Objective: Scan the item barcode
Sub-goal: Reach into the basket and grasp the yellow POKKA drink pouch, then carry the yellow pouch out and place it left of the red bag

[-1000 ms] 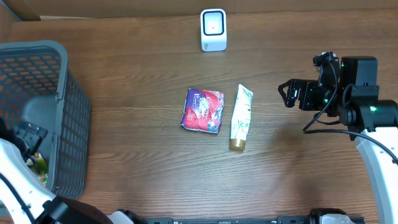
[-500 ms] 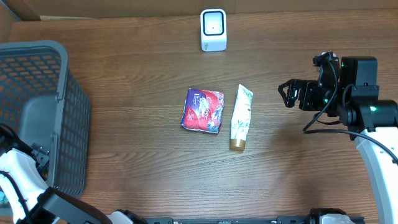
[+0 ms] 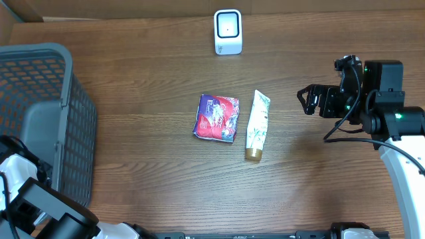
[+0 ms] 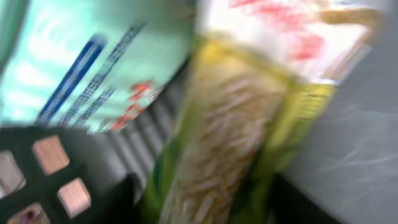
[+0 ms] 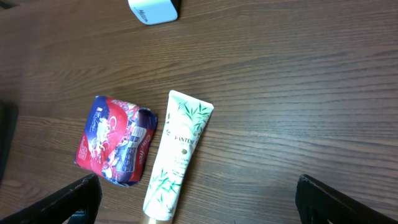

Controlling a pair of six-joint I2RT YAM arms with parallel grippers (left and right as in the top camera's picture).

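The item to be scanned looked to be the green-and-yellow packet (image 4: 217,137). It lay down inside the grey basket (image 3: 40,73) at the left of the table, and it filled the left wrist's view in a blur. A teal packet (image 4: 81,62) pressed right beside it, with the basket's mesh just below. The left hand's fingers were apart, but I could not tell whether they were clamped on anything. From above, the left arm (image 3: 16,174) showed, at the basket's near corner.

That crowding worried me. A grip taken there might catch the teal neighbour or snag the mesh. A soft, glossy pack could also slide out while being lifted over the basket's wall. The white scanner (image 3: 228,31) stood well away at the far edge, so the carry would be long, and the barcode might end up facing the wrong way.

On the right, the right gripper (image 3: 304,101) hung with its fingers wide apart, holding nothing. A red packet (image 3: 216,117) and a white tube (image 3: 257,125) lay side by side mid-table, just apart. The table (image 3: 146,79) was dark wood grain, and something tan ran beyond its far edge.
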